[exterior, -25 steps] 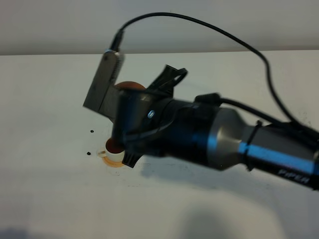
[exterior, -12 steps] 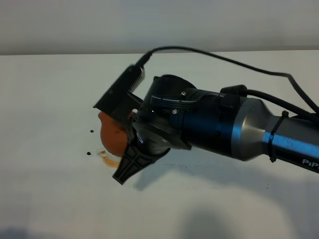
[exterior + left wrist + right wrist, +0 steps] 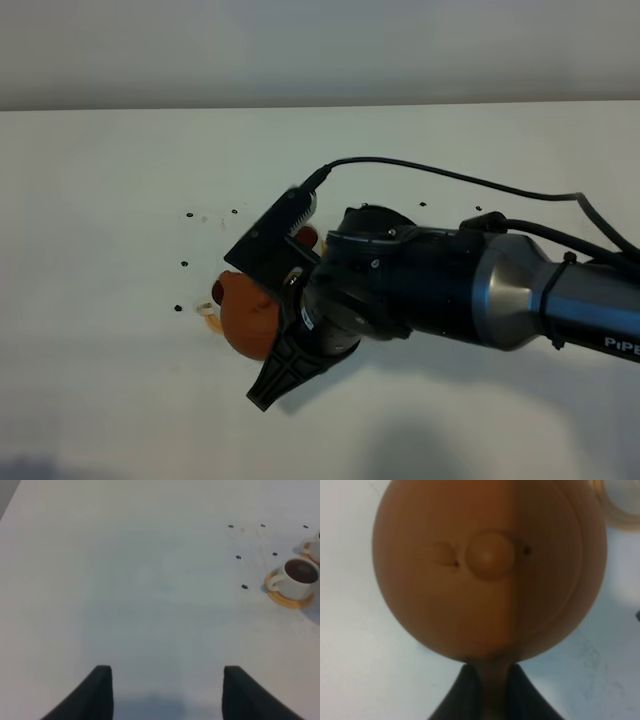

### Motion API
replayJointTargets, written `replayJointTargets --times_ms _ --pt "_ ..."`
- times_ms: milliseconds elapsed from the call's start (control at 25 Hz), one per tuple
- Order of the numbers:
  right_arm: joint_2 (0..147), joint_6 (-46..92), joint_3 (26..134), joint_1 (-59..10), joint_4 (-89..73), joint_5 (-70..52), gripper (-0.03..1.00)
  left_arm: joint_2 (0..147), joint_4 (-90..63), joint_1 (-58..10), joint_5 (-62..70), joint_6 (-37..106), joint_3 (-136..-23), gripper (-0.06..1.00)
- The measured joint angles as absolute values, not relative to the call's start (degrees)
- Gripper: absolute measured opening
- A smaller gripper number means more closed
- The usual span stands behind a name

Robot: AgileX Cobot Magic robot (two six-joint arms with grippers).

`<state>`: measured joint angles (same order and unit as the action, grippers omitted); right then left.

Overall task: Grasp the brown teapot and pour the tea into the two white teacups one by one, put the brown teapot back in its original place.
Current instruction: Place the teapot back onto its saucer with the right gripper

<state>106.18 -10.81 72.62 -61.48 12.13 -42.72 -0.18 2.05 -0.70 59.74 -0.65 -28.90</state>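
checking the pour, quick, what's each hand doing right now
Left hand: open, holding nothing, above bare table.
Right hand: closed on the brown teapot, gripping its handle.

Right gripper [image 3: 489,680] clamped, left gripper [image 3: 162,690] agape.

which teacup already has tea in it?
The teacup fully in the left wrist view, on its orange coaster: dark liquid fills it. The other cup is cut off at the frame edge, contents not visible.
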Motion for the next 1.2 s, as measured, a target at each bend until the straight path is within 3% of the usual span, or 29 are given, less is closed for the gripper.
replayJointTargets --times_ms 520,1200 --pt "108.3 -10.8 67.4 -61.5 9.9 -35.1 0.09 -0.2 2.0 -0.7 59.7 -0.6 -28.9 0.50" --pt "110.6 -8.4 67.3 -61.4 7.3 -35.1 0.09 -0.2 2.0 -0.7 59.7 -0.6 -28.9 0.50"
